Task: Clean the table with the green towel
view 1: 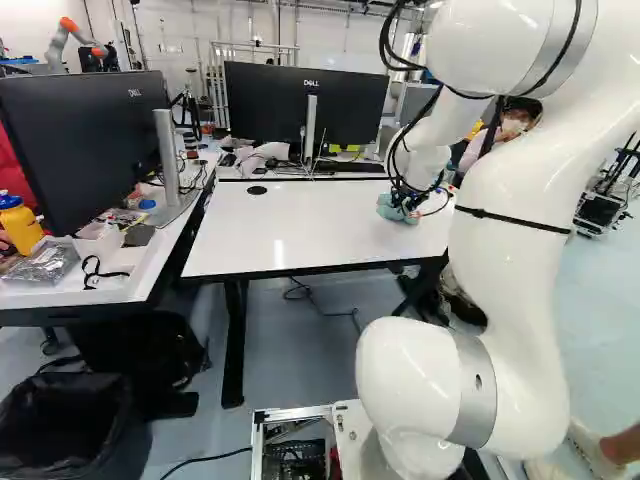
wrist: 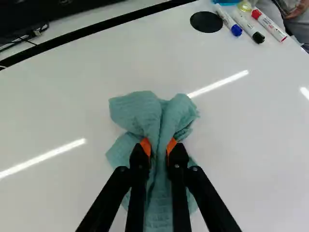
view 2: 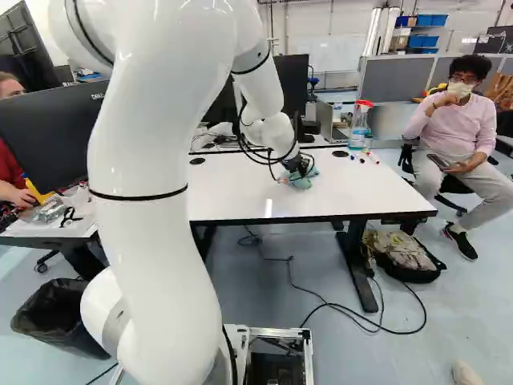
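Note:
In the right base view my gripper (view 2: 298,166) is low over the white table (view 2: 240,200), toward its far right part. The green towel (view 2: 303,180) is bunched beneath it, against the tabletop. In the wrist view the gripper (wrist: 159,147) is shut on the towel (wrist: 140,113), a fold pinched between the orange pads. Crumpled cloth spreads ahead of and to both sides of the fingers. The towel also shows in the left base view (view 1: 398,210).
Markers (wrist: 250,26) and a black round cap (wrist: 206,21) lie on the table ahead of the gripper. A spray bottle (view 2: 359,127) stands behind. Monitors (view 1: 305,105) line the far edge. A person sits to the right of the table. Another robot (view 1: 75,42) stands far back.

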